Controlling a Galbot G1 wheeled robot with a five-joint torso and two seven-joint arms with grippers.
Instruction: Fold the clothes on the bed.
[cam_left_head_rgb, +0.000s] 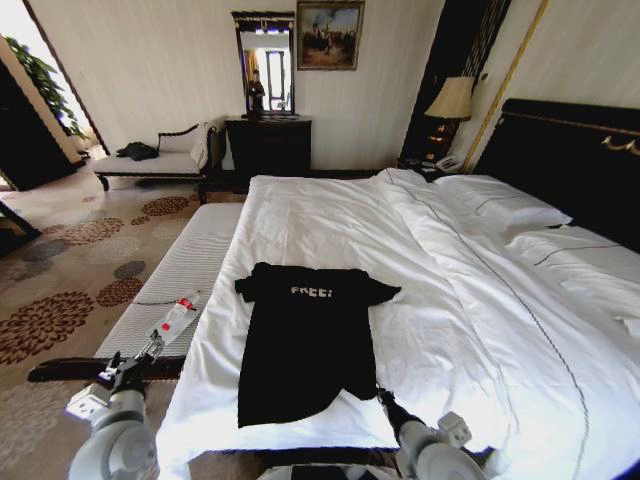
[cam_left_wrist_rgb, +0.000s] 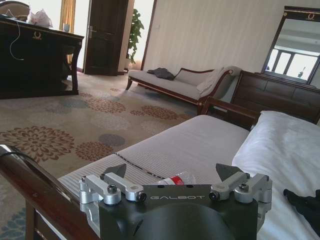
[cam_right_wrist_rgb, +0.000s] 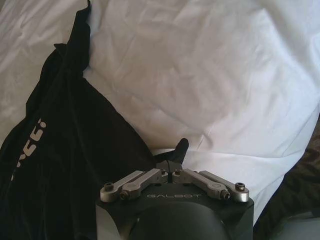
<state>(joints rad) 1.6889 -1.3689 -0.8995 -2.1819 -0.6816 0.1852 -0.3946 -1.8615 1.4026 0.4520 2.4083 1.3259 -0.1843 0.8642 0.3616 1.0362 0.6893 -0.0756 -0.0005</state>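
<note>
The black T-shirt (cam_left_head_rgb: 305, 340) lies mostly flat on the bed (cam_left_head_rgb: 480, 330), no fold finished, my right pincer (cam_right_wrist_rgb: 172, 167) clamped on its hem corner, my left pincer (cam_left_wrist_rgb: 172, 172) spread apart over the striped bench (cam_left_head_rgb: 185, 275), so the folding has barely begun

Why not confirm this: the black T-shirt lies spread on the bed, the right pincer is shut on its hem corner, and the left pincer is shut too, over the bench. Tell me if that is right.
One thing is wrong: the left pincer is open, its fingers set wide apart over the striped bench, as the left wrist view shows. The rest holds: the black T-shirt lies spread on the bed, and the right pincer is shut on its hem corner.
</note>
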